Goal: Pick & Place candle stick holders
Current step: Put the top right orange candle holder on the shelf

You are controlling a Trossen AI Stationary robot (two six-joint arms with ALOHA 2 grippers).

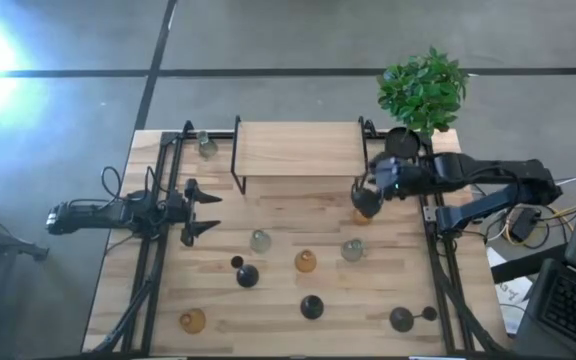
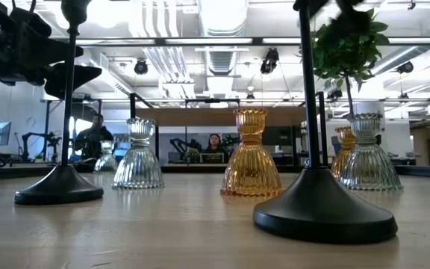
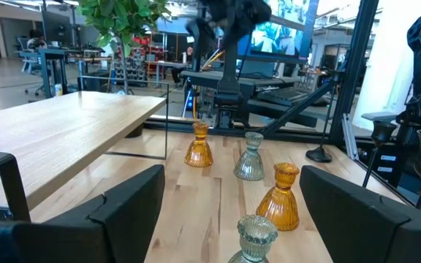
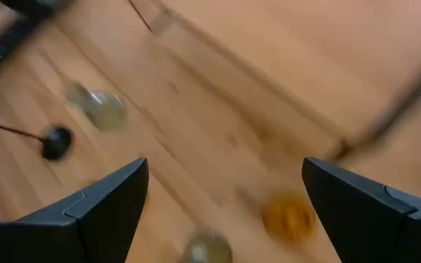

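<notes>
Several candle stick holders stand on their bases on the wooden table: clear glass ones [image 1: 260,240] [image 1: 352,250] [image 1: 207,146], amber ones [image 1: 306,262] [image 1: 193,321] and black round-based ones [image 1: 247,275] [image 1: 311,306] [image 1: 401,319]. My right gripper [image 1: 366,200] hangs open and slanting down over another amber holder [image 4: 289,217] by the shelf's right legs, touching nothing. At the table's left my left gripper [image 1: 208,213] stays open and level, short of the nearest clear holder [image 3: 254,237].
A wooden shelf [image 1: 298,148] on black metal legs stands at the far middle of the table. A potted green plant [image 1: 423,90] stands at the far right corner. Black frame rails run along both side edges. People sit in the room beyond the table [image 2: 95,134].
</notes>
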